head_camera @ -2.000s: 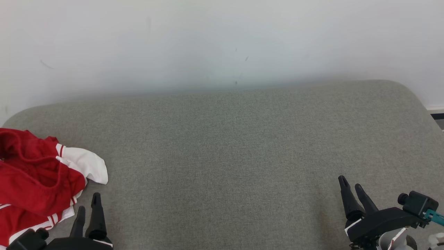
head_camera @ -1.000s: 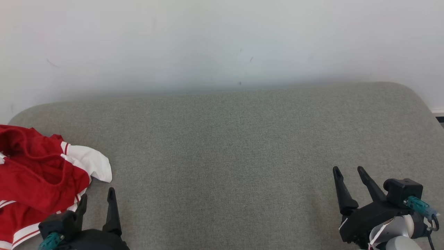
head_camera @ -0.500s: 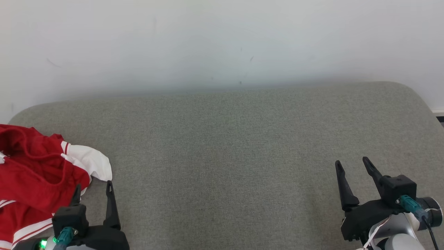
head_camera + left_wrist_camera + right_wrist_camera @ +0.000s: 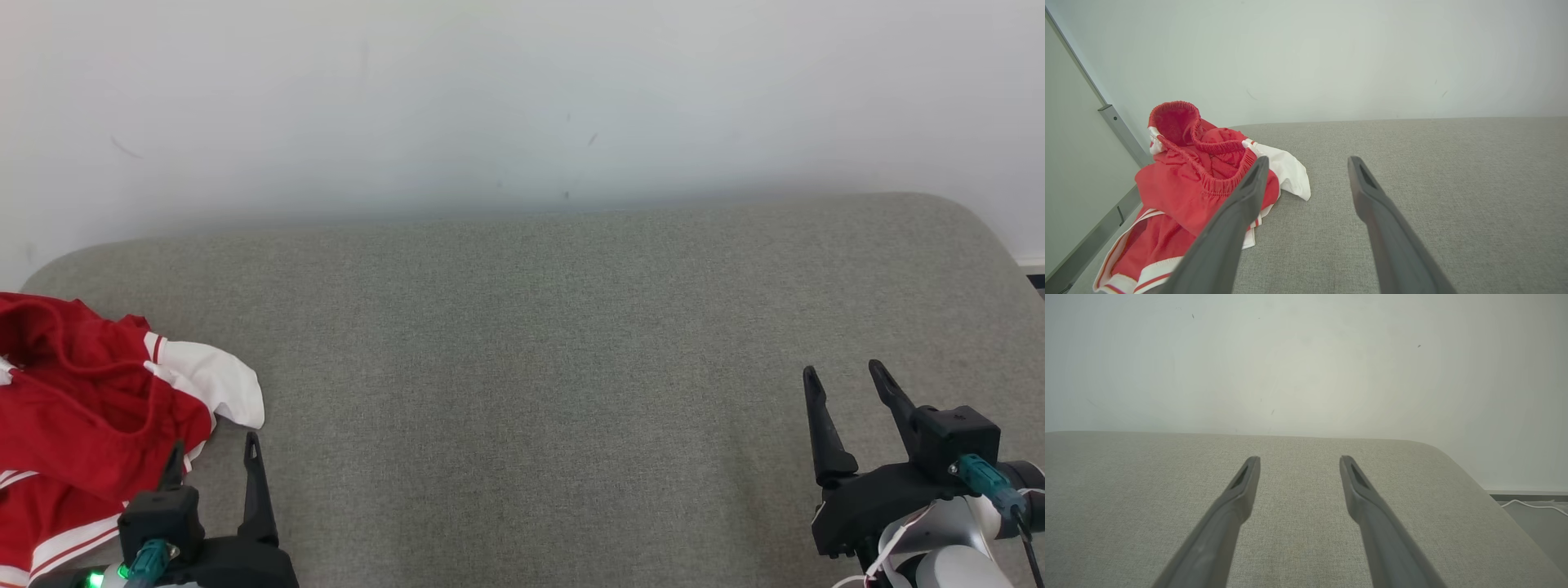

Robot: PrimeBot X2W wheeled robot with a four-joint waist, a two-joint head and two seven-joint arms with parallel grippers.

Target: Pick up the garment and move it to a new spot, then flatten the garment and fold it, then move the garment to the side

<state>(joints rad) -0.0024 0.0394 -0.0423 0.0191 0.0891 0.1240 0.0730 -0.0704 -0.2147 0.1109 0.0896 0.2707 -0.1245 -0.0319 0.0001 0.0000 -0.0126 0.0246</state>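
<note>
Both pairs have stayed wide since two seconds ago: left jaws and right jaws now stand open and empty. The broad grey woven-fabric padded worktop (image 4: pixel 531 327) runs beneath them, with the plain white wall (image 4: pixel 522 82) beyond. The crumpled red shorts with white trim (image 4: pixel 82 408) lie heaped just left of the left jaws, whose near tip overlaps the hem. Whether they touch, can't tell. The shorts sit well apart from the right jaws.

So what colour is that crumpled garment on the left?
The garment is red with white panels and red-and-white striped trim, clearest in the left wrist view.
</note>
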